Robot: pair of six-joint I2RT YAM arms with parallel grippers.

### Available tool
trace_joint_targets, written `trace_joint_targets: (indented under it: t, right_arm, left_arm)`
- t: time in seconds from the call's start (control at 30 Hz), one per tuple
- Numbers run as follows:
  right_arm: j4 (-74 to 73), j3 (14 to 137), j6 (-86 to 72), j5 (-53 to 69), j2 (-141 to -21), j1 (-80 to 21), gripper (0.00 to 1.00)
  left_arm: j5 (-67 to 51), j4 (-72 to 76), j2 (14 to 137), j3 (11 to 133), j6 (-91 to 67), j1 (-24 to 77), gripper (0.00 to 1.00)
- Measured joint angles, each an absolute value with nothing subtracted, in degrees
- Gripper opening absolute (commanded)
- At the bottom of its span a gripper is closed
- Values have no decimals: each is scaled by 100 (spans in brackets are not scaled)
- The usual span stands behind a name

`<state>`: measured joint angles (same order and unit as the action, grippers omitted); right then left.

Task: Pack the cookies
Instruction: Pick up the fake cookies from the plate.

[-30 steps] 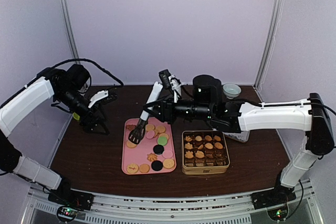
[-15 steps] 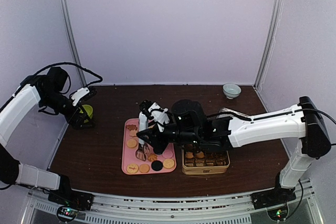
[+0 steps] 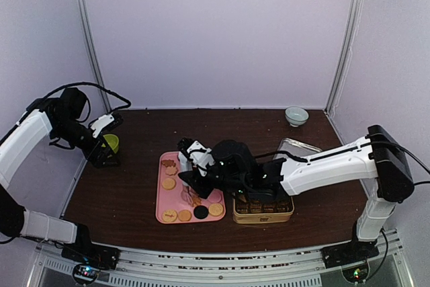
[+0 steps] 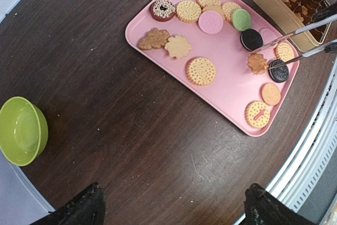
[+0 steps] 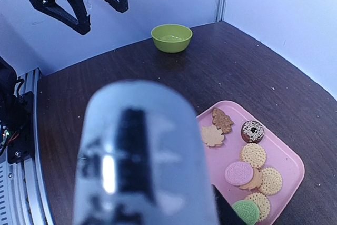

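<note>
The cookies lie spread on a pink tray, tan rounds and flower shapes with pink, green and black discs among them. More cookies fill some of the compartments of a gold tin right of the tray. My right gripper is shut on metal tongs, whose tips stand either side of a tan flower cookie. Whether they touch it I cannot tell. The blurred tongs fill the lower middle of the right wrist view. My left gripper hangs open over bare table, holding nothing.
A green bowl sits at the table's left edge below my left gripper. A small pale bowl stands at the back right. A clear lid lies behind the tin. The metal rail runs along the near edge.
My right arm swung in over the tray and lowered the tongs toward its front half. My left arm drew back to the left, uncovering the green bowl, and its jaws opened a little wider.
</note>
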<state>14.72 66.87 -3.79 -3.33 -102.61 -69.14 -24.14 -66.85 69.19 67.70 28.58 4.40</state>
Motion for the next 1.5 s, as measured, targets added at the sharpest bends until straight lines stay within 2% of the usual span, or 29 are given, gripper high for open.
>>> trace_joint_targets:
  t: [0.83,1.5]
  right_arm:
    - [2115,6200,-574,-298,-10254,-7155,39]
    - [1533,6569,-233,-425,-10344,-7227,43]
  left_arm:
    - [-2598,-6726,7137,6879,2832,421,95]
    - [-2733,-6748,7177,6987,2814,421,94]
